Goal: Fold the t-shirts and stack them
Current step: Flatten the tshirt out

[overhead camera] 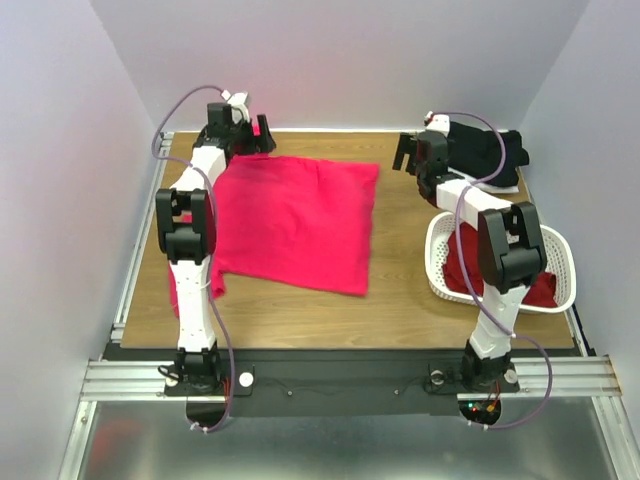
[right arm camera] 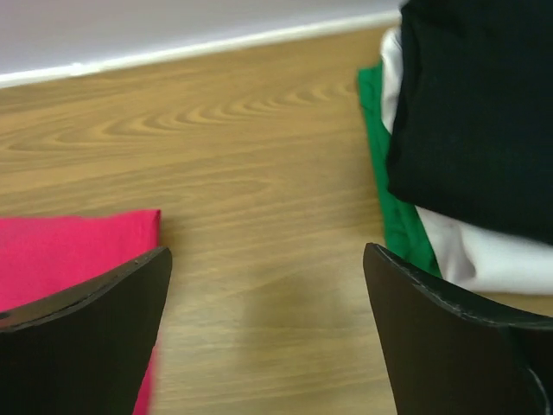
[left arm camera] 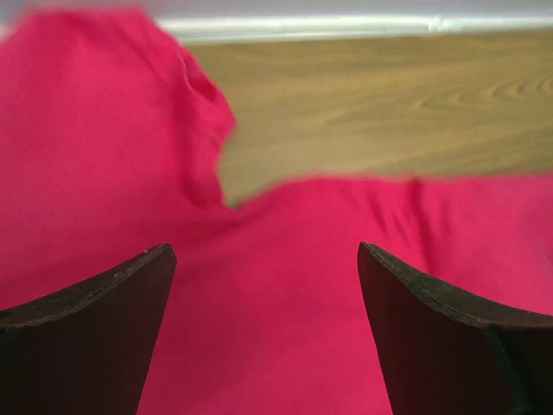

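— Nearest us, lower right: what's in that white basket?
— One darker red t-shirt, bunched. Mid-frame, the bright pink t-shirt lies spread on the table.
— And the jaws?
— Both released. Upper left, the left gripper hangs over pink cloth; the right gripper over wood. Upper right sits the folded stack, black on top.

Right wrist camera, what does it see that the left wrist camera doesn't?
Only the right wrist camera shows a folded black shirt lying on a white shirt, with a green shirt sticking out at the side. Only the left wrist camera shows the pink shirt spread wide, filling most of the picture. Both show some pink shirt, the wooden table and open fingers: the left gripper over cloth, the right gripper over bare wood.
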